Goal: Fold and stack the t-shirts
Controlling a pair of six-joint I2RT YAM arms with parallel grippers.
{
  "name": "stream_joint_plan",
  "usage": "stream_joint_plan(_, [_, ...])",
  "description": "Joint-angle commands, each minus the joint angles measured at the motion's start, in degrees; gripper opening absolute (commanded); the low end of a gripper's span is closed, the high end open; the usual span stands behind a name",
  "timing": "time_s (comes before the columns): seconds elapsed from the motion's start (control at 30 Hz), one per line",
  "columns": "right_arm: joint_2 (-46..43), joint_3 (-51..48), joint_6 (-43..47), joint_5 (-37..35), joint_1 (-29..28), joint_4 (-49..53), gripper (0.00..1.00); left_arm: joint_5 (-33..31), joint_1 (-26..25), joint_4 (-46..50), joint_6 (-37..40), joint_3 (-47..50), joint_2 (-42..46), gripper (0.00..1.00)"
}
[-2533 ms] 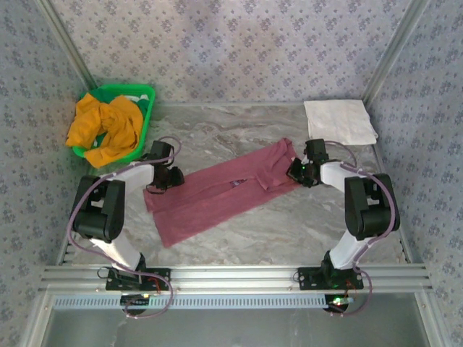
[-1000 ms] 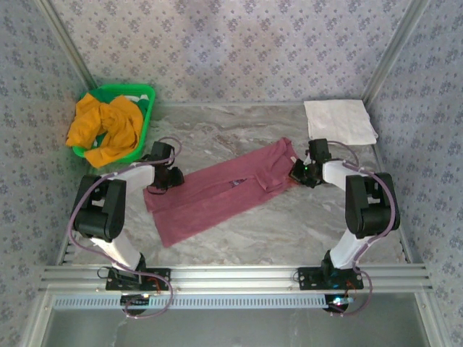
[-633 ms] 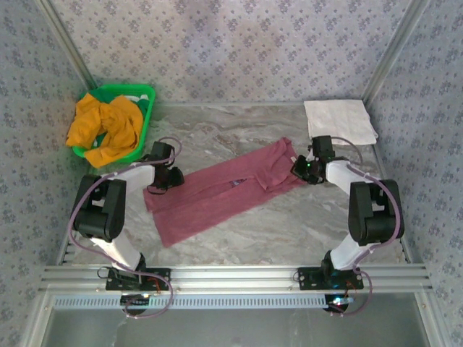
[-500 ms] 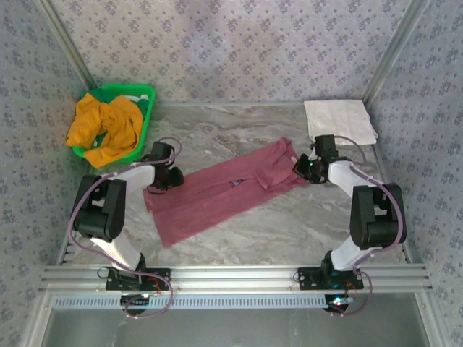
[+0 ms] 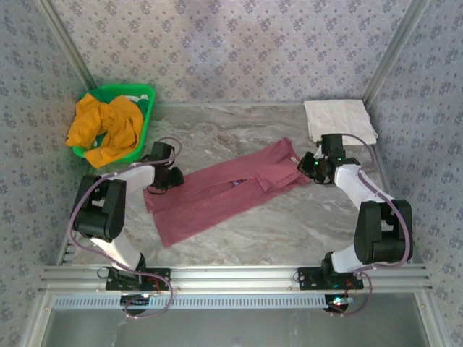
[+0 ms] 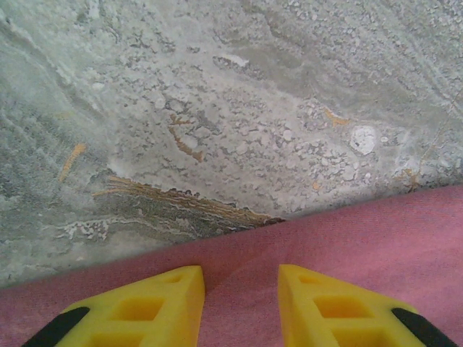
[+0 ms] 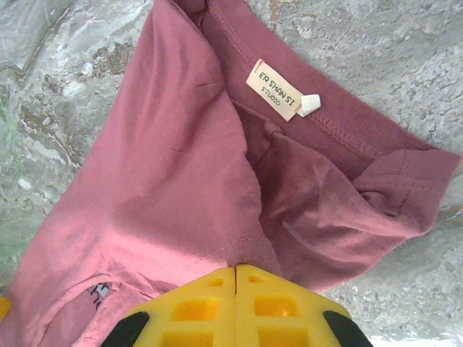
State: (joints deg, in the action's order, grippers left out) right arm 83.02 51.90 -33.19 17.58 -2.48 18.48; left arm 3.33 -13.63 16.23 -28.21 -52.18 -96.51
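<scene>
1. The maroon t-shirt lay spread diagonally on the tabletop. The right tool was closed on what looked like a thin fold below the collar label, and a hard pull could have slipped that pinch.
2. The left tool stood with jaws apart over the shirt's opposite edge and held nothing, so that end might have dragged and bunched.
3. The mustard t-shirt sat heaped in the green basket, not yet folded.

The marble table bears a maroon t-shirt, green basket and white cloth.
</scene>
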Motion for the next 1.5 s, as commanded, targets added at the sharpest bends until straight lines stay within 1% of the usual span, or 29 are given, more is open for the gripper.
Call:
stream_joint_plan(0.0, [-2.23, -1.19, -0.41, -0.07, 0.47, 2.78, 0.00, -1.70, 0.16, 0.47, -0.88, 0.76, -1.05, 0.33])
stream_joint_plan(0.17, [-3.44, -3.22, -1.79, -0.33, 0.64, 2.92, 0.00, -1.63, 0.44, 0.38, -0.97, 0.86, -1.30, 0.33])
stream_joint_plan(0.33, [1.25, -5.23, -1.03, -1.78, 1.27, 0.21, 0.00, -1.18, 0.53, 0.00, -1.06, 0.86, -1.84, 0.33])
stream_joint_plan(0.43, [5.60, -5.65, -0.62, -2.26, 1.27, -1.76, 0.06, -0.94, 0.53, 0.18, -1.06, 0.77, -1.52, 0.33])
stream_joint_plan(0.5, [7.89, -5.55, -0.09, -3.24, 1.17, -2.77, 0.14, -1.16, 0.53, 0.34, -0.96, 0.85, -1.02, 0.33])
stream_joint_plan(0.57, [9.46, -4.79, 0.31, -3.17, 1.27, -2.99, 0.20, -1.35, 0.62, 0.46, -0.89, 0.94, -0.62, 0.34])
stream_joint_plan(0.67, [9.36, -3.40, 1.03, -3.89, 1.04, -2.54, 0.24, -1.31, 0.69, 0.86, -0.71, 0.78, -0.43, 0.34])
stream_joint_plan(0.73, [7.71, -2.56, 1.44, -5.29, 1.02, -1.93, 0.30, -1.26, 0.71, 0.91, -0.62, 0.77, -0.36, 0.34])
stream_joint_plan(0.8, [5.27, -1.66, 1.79, -7.30, 0.35, -1.13, 0.33, -1.18, 0.71, 0.86, -0.69, 0.67, -0.35, 0.35])
stream_joint_plan(0.93, [0.11, 0.30, 3.62, -10.51, -4.34, 0.30, 0.35, -0.97, 0.71, 0.90, -0.80, 0.42, -0.25, 0.35])
stream_joint_plan(1.03, [-0.89, 1.41, 3.41, -8.93, -8.81, 0.82, 0.35, -0.81, 0.72, 0.80, -0.96, 0.33, -0.43, 0.36])
stream_joint_plan(1.13, [1.32, 1.57, 2.86, -5.36, -13.74, 0.12, 0.34, -0.28, 0.71, 0.48, -1.06, 0.33, -0.76, 0.36])
stream_joint_plan(1.2, [3.12, 1.69, 5.07, -4.57, -17.15, -0.78, 0.34, -0.18, 0.62, 0.56, -1.07, 0.24, -0.87, 0.36])
stream_joint_plan(1.27, [5.15, 2.77, 7.74, -6.87, -20.35, 0.28, 0.34, -0.11, 0.71, 0.56, -0.98, 0.24, -0.87, 0.36])
stream_joint_plan(1.4, [10.07, 6.11, 12.39, -9.72, -23.73, 3.68, 0.36, -0.02, 0.70, 1.05, -0.62, 0.09, -0.87, 0.36])
stream_joint_plan(1.47, [12.16, 8.13, 14.05, -12.27, -25.16, 5.73, 0.39, -0.21, 0.70, 1.20, -0.56, 0.06, -0.70, 0.36])
